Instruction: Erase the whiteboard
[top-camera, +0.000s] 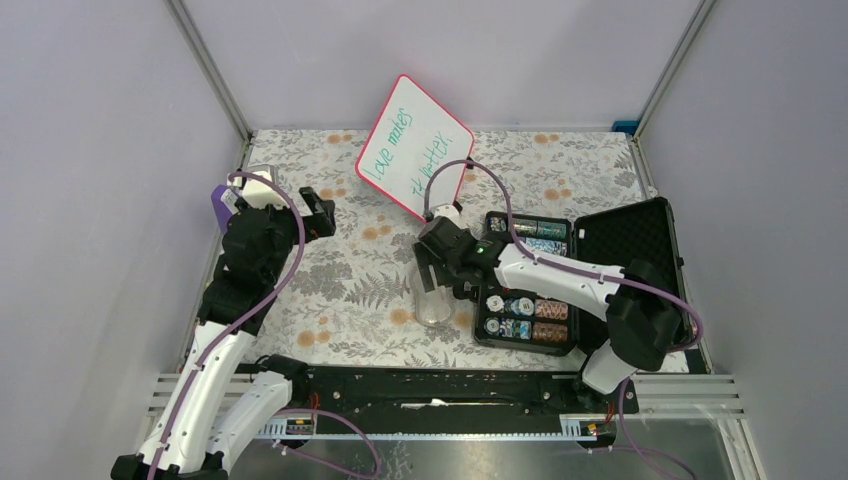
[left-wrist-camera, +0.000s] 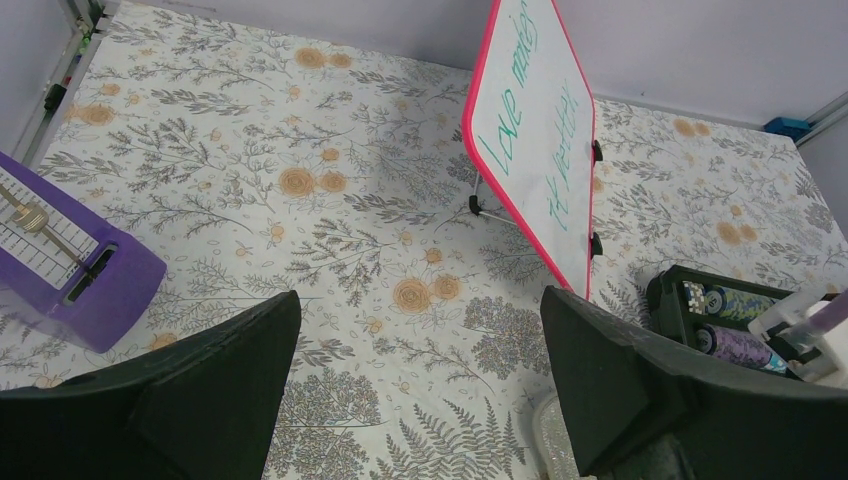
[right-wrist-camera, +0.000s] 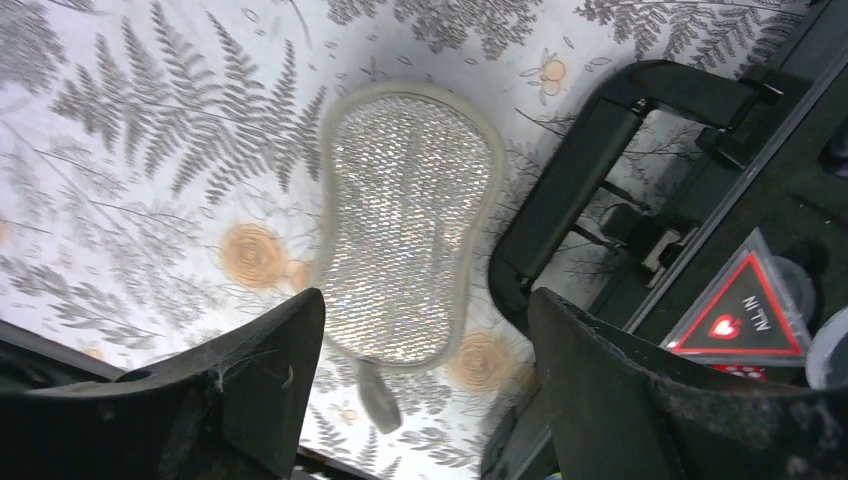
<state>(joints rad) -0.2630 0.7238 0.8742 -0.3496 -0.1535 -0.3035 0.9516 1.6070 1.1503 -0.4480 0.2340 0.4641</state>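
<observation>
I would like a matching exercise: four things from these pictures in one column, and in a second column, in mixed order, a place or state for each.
Column 1
1. whiteboard
2. sparkly sponge pad
3. poker chip case
4. purple metronome

Column 2
A. black, lid open, on the right side
B. lies flat under the open right gripper
C. at the far left side
D. stands tilted, with green writing

Pairs: 1-D, 2-B, 3-A, 4-C

whiteboard (left-wrist-camera: 530, 150) top cut off in my left wrist view | pad (top-camera: 432, 306) partly under right gripper (top-camera: 437, 280) from above | purple box (left-wrist-camera: 100, 295) cropped at left edge
</observation>
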